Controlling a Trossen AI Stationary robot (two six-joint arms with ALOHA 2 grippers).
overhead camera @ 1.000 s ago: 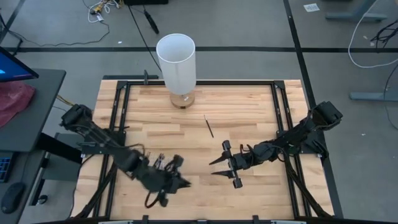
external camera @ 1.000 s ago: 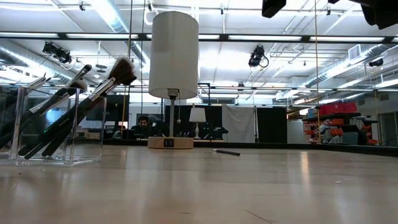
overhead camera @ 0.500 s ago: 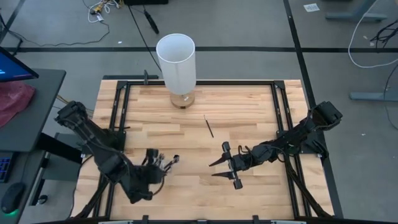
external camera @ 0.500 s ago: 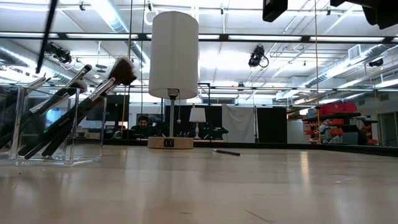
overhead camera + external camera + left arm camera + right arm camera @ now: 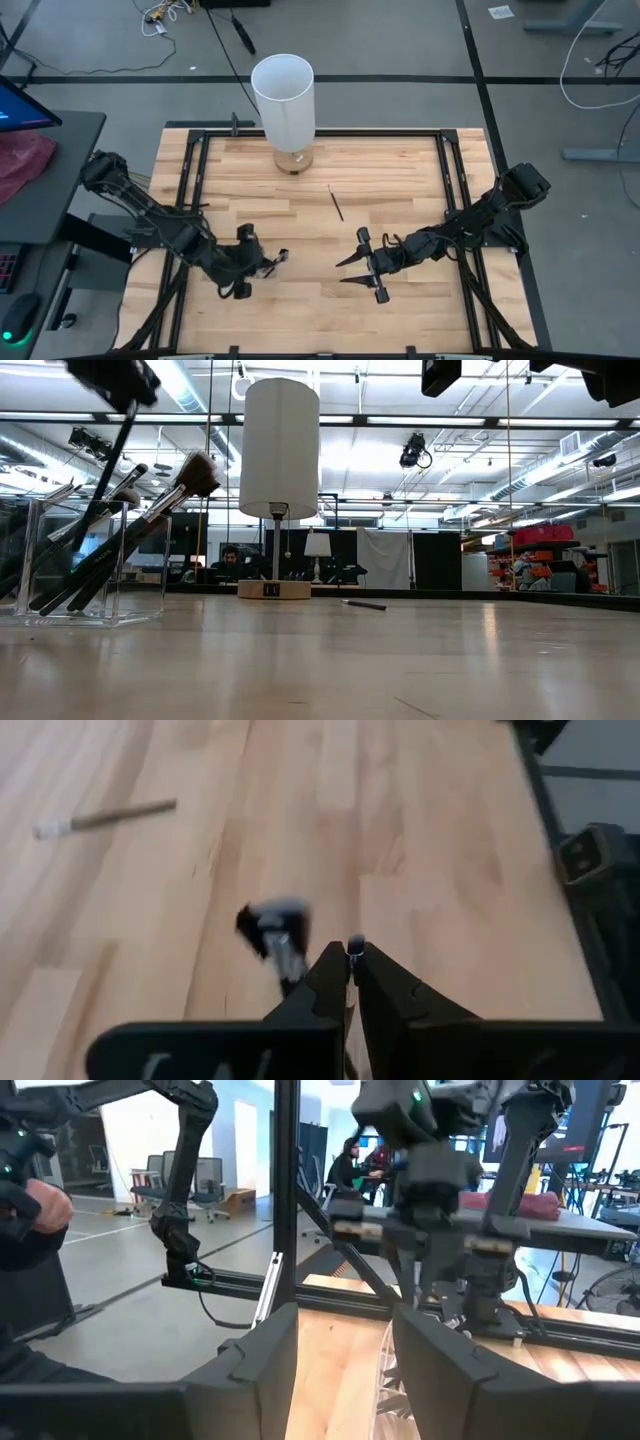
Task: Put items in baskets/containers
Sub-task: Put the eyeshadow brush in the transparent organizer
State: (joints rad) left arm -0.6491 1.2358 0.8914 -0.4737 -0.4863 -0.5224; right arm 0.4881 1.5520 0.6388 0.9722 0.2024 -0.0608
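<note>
1. Clear plastic, see-through and boxy: that is the container (image 5: 140, 565), standing on the counter (image 5: 400, 180) at its near left part, just under my left claw (image 5: 243, 268).
2. My left claw is pressed together on the thin dark handle of one makeup brush (image 5: 108, 480). In the low view the brush hangs tilted from the claw, its lower end reaching down among the brushes leaning in the container.
3. The step in hand, as I judge it, is dropping this brush in. I need to spread the left claw so the handle slides down beside the others, then lift straight up without knocking the container's wall.
4. My right claw (image 5: 360, 262) is partly open and empty, hovering above the middle of the counter, well apart from the container.
5. One loose brush (image 5: 336, 203) lies flat on the bare wood between the white lamp (image 5: 283, 95) and my right claw. I judge that it is the next pick, and the right claw is the nearer one for it.
6. The count:
   - one container
   - one brush pinched
   - one brush loose on the counter
   - four or five brushes leaning in the container; they overlap, so I cannot count them exactly
   - one lamp
</note>
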